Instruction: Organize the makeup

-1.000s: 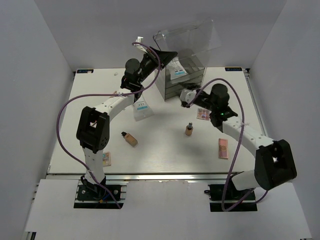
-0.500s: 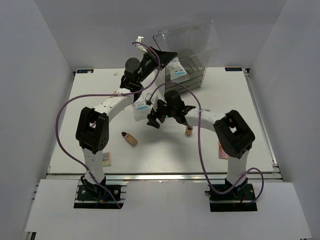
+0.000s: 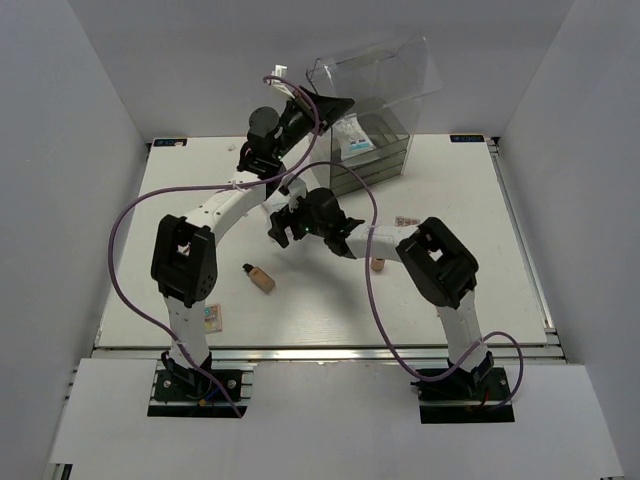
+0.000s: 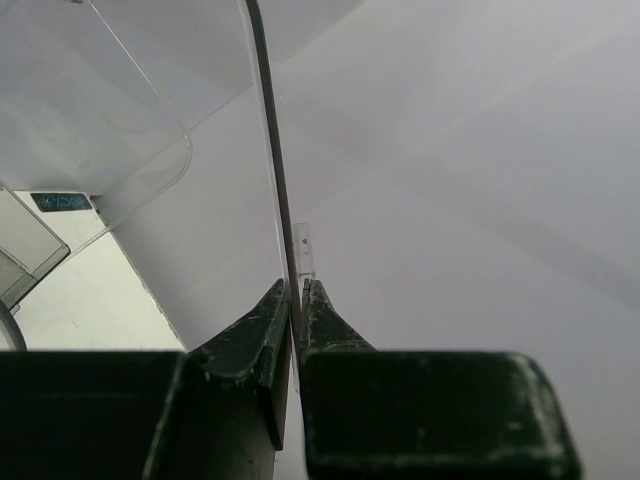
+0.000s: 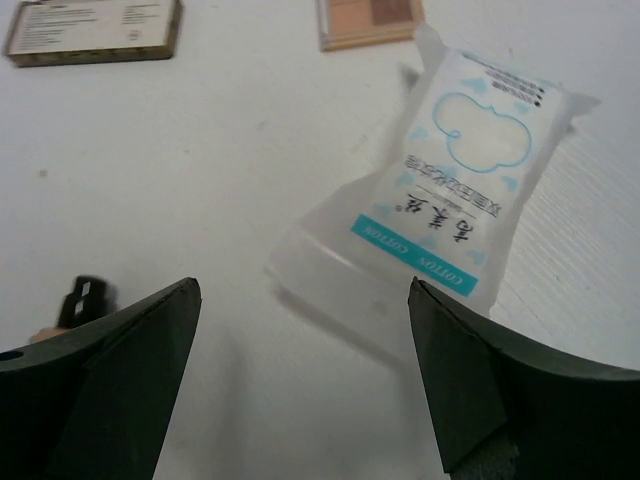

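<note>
Pinching the clear lid (image 4: 262, 120) in the closed left gripper (image 4: 295, 292), with the right gripper (image 5: 302, 290) spread wide over a packet (image 5: 460, 180) near a palette (image 5: 365, 20).

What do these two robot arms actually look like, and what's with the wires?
Both the left arm and right arm are white tubes joined by chunky black blocks. A purple cable loops loosely outside each. The left tool and right tool each have two dark, wedge-shaped fingers with scuffed edges.
</note>
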Controlling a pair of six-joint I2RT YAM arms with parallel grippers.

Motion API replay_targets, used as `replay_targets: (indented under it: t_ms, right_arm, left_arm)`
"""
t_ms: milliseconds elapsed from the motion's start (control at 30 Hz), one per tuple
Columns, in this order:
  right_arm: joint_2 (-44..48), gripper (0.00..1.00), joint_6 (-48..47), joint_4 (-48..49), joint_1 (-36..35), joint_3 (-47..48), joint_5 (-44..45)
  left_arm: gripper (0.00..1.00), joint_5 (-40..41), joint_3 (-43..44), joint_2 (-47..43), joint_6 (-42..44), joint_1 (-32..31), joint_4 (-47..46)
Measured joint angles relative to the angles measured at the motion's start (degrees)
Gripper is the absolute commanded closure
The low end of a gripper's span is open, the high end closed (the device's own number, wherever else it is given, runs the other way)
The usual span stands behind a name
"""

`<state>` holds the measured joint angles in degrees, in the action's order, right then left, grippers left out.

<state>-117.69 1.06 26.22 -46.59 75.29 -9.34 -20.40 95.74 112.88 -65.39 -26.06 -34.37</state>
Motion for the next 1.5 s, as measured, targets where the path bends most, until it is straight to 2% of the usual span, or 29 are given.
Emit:
replay_targets:
  t_ms: [267, 600, 800, 1000, 1067, 1200, 1267, 1300, 1500]
  right_arm:
    - [-8.31, 0.11, 2.84, 2.62, 0.02, 6.01, 11.96]
    - [-10.8, 0.17, 2.95, 8.28, 0.39, 8.09, 14.73]
    - [-20.72, 0.27, 6.32, -1.53, 2.34, 24.85, 14.86]
    - [-22.29, 0.49, 6.27, -8.74, 3.85, 29.33, 12.13]
    - [-22.29, 0.62, 6.14, -10.27, 3.87, 29.92, 11.23]
    - [-22.27, 0.77, 5.86, -12.63, 4.15, 30.99, 7.65]
    - [-22.27, 0.89, 5.57, -13.79, 4.35, 31.74, 5.25]
    - [-22.21, 0.99, 5.2, -14.64, 4.55, 31.91, 3.78]
    - [-20.65, 1.0, 2.43, -18.99, 5.42, 31.08, -4.37]
  left_arm:
    - [0.94, -0.5, 2.54, 0.04, -0.26, 0.52, 2.93]
    - [0.95, -0.63, 2.67, 0.11, -0.42, 0.57, 3.63]
    - [0.95, -0.39, 2.67, 0.11, 0.09, 0.55, 4.31]
    - [0.94, 0.09, 2.67, 0.11, 1.09, 0.57, 5.68]
    - [0.94, 0.2, 2.67, 0.11, 1.33, 0.57, 5.75]
    - [0.94, 0.28, 2.67, 0.11, 1.51, 0.57, 5.75]
    - [0.95, 0.31, 2.67, 0.11, 1.51, 0.57, 5.73]
    - [0.94, 0.33, 2.67, 0.11, 1.51, 0.57, 5.73]
    - [0.95, 0.46, 2.64, 0.11, 1.49, 0.57, 5.62]
